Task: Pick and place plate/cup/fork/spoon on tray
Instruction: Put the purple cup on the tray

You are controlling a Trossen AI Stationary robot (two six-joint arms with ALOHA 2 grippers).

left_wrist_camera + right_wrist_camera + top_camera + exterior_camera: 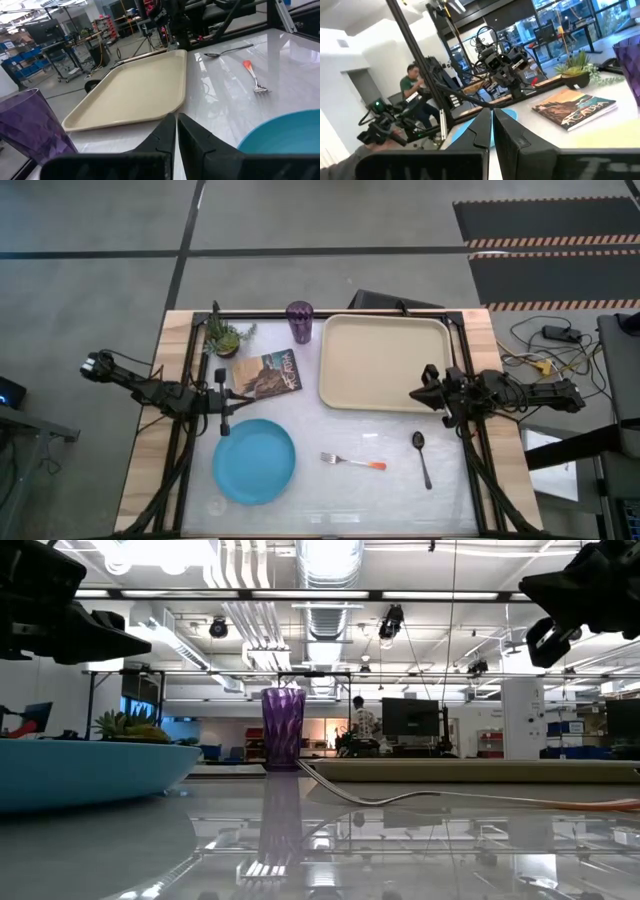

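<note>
The light-blue plate lies flat on the table at the near left. The purple cup stands upright at the far edge, left of the empty beige tray. The fork with its orange handle tip lies right of the plate. The dark spoon lies right of the fork. My left gripper is shut and empty above the table, just beyond the plate's far-left rim. My right gripper is shut and empty over the tray's near right corner.
A small green potted plant stands at the far left and a picture book lies near it, between the cup and the plate. In the right wrist view a person shows beyond the table.
</note>
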